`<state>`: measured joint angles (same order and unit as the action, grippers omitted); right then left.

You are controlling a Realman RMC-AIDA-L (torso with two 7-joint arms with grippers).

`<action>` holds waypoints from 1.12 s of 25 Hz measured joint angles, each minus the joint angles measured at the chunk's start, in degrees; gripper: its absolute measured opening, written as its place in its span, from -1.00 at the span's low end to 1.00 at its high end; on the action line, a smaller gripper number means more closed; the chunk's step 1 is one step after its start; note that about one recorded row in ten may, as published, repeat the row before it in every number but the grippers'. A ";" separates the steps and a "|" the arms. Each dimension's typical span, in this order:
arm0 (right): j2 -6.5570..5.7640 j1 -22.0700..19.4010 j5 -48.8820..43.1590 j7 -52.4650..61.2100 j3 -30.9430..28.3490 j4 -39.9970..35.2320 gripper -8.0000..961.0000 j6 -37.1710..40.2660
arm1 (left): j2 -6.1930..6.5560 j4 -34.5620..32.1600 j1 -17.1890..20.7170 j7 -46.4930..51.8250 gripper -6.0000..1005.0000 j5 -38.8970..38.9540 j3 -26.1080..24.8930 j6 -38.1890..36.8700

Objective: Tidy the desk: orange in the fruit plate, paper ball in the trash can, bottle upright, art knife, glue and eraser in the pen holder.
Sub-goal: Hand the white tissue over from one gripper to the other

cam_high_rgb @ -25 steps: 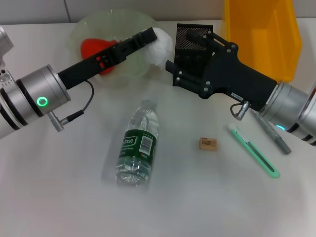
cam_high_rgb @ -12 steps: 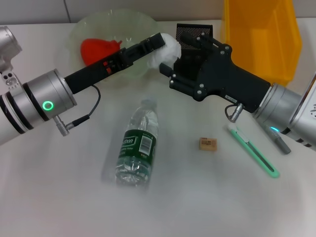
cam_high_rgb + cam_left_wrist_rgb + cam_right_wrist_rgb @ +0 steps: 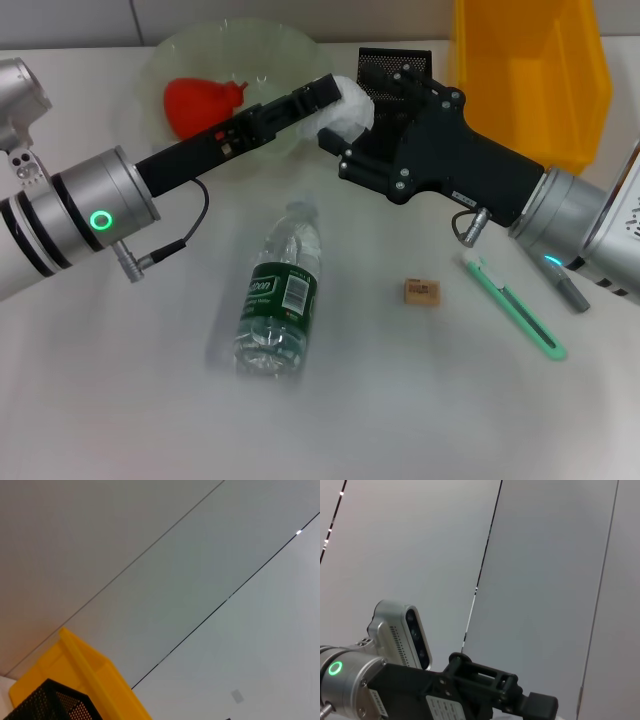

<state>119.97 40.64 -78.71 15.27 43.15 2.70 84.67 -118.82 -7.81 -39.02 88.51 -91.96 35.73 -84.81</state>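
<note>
Passing the paper ball [image 3: 345, 108] between two arms, right over the desk.

The left gripper [image 3: 335, 92] held the ball at its tip, pinched shut on it; the right gripper [image 3: 340, 150] sat just beneath and beside it, its fingers still open. A slip looked likely if the left let go before the right had closed, dropping the ball toward the bottle [image 3: 280, 306] lying below. The yellow trash can [image 3: 530, 70] waited beyond the right arm, to the right of the pen holder [image 3: 385, 72], which a swing might clip.
</note>
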 joint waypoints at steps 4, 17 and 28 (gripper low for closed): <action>0.00 0.16 -0.11 0.00 0.14 0.03 0.53 -0.05 | 0.00 0.28 0.00 -0.02 -0.09 0.17 0.04 -0.02; 0.00 0.23 -0.14 0.49 0.07 0.03 0.23 0.06 | 0.01 0.24 0.00 -0.58 -0.10 0.39 0.04 -0.55; -0.01 0.23 0.14 0.60 -0.04 -0.09 0.11 0.06 | -0.02 0.27 0.25 -0.42 -0.06 0.35 -0.24 -0.37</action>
<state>119.96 40.87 -78.57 15.87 43.11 2.62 84.73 -118.84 -7.54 -38.77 88.08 -91.60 35.49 -85.18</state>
